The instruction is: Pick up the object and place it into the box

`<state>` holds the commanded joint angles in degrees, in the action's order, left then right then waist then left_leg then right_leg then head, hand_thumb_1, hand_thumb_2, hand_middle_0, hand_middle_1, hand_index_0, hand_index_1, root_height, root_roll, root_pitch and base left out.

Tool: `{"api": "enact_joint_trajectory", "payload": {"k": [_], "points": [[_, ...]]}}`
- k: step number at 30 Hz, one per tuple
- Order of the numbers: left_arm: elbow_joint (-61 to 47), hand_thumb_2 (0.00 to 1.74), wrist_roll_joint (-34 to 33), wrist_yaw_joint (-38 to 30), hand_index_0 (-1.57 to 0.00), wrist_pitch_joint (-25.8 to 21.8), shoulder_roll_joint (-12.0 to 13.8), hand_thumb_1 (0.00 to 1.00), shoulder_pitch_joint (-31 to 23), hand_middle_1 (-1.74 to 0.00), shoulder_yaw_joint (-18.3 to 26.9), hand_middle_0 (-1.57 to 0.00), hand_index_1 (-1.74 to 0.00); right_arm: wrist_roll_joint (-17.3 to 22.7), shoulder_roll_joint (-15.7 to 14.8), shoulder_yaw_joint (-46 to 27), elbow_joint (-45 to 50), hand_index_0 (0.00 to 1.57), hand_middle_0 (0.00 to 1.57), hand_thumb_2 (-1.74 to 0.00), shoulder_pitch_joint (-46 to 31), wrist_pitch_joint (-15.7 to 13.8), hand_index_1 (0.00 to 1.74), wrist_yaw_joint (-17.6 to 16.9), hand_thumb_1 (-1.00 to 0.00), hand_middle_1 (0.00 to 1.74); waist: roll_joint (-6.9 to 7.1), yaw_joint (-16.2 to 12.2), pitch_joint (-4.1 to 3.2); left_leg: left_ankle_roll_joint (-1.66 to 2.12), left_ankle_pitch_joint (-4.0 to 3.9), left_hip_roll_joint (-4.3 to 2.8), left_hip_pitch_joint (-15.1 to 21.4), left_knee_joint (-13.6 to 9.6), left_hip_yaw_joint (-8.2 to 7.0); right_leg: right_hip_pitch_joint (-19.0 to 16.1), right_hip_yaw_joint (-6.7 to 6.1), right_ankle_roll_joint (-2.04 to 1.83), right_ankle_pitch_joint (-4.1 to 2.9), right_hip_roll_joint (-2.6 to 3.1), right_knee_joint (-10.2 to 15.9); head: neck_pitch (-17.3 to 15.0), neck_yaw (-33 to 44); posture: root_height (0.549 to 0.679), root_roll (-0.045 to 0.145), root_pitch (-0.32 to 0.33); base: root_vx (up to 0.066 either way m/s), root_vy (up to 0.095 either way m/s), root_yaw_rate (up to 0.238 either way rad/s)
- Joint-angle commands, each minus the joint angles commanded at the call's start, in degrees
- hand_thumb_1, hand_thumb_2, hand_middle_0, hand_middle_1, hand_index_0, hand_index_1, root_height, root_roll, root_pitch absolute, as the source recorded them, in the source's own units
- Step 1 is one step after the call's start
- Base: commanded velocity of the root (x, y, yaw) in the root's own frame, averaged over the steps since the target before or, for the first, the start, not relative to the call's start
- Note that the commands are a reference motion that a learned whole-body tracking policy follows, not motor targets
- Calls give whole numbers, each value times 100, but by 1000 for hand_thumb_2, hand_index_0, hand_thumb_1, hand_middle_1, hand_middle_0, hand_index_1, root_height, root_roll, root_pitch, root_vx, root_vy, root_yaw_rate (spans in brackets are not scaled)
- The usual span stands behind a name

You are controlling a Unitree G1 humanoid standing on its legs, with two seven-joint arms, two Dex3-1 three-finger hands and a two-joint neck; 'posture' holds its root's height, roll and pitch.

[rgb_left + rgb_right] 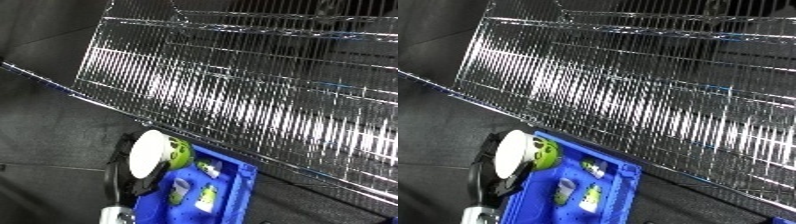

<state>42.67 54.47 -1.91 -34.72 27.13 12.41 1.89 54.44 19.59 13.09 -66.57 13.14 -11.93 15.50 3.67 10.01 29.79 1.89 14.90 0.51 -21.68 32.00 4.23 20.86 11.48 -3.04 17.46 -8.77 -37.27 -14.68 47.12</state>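
Left robot hand at the lower left, black fingers curled round a white-lidded, green-printed cup; cup held tilted over the far-left corner of the blue bin; small white-and-green containers already lie inside the bin; a wire-mesh rack slants across the upper view, behind the bin; dark floor beneath; right robot hand out of sight.
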Motion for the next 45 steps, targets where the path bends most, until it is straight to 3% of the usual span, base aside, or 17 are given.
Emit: {"api": "enact_joint_trajectory", "payload": {"k": [6, 13, 18, 25, 33, 45], "points": [[989, 1740, 239, 197, -1570, 141, -13, 1000, -43, -1740, 464, -1570, -1740, -99, -89, 32, -131, 0, 0, 0, -63, -26, 0, 130, 0, 0, 165, 47, 0, 18, -95, -26, -73, -141, 100, 47, 21, 30, 45, 61, -4, -198, 342, 650, 36, 57, -17, -20, 106], [1946, 1740, 161, 602, -1570, 520, -18, 1000, 64, -1740, 537, -1570, -1740, -68, -19, 27, -185, 0, 0, 0, -179, -11, 0, 361, 0, 0, 394, 62, 0, 55, -223, -98, -57, -325, 133, 1, 69, 2, 26, 73, 138, -645, 479, 651, 28, 66, 4, -22, 66], [2505, 1305, -55, 794, -1178, 1110, 16, 750, 162, -1305, 428, -1178, -1305, -174, 32, -1, -207, 0, 0, 0, -231, -29, 0, 486, 0, 0, 481, 37, 0, 67, -248, -140, 5, -375, 141, -75, 92, -18, 37, 56, 183, -840, 492, 651, 25, 61, 38, -13, 20], [3322, 696, -80, 981, -628, 1837, 188, 400, 324, -696, 392, -628, -696, -338, 75, 118, -196, 0, 0, 0, -205, -19, 0, 466, 0, 0, 500, -52, 0, 61, -248, -156, 96, -378, 110, -174, 56, -14, 61, 68, 233, -916, 525, 651, 26, 50, 30, 19, -56], [3604, 0, -18, 1180, 0, 1959, 297, 0, 399, 0, 447, 0, 0, -383, 98, 117, -177, 0, 0, 0, -233, -6, 0, 450, 0, 0, 500, -105, 0, 60, -235, -150, 69, -336, 99, -166, 38, -9, 59, 82, 250, -916, 513, 651, 26, 51, 9, 3, -40], [3633, 0, -15, 1222, 0, 2069, 305, 0, 371, 0, 477, 0, 0, -359, 64, 144, -127, 0, 0, 0, -232, -14, 0, 449, 0, 0, 471, -137, 0, 63, -209, -127, 50, -321, 110, -143, 27, -12, 53, 88, 257, -911, 415, 651, 28, 51, 5, -8, -8]]}}
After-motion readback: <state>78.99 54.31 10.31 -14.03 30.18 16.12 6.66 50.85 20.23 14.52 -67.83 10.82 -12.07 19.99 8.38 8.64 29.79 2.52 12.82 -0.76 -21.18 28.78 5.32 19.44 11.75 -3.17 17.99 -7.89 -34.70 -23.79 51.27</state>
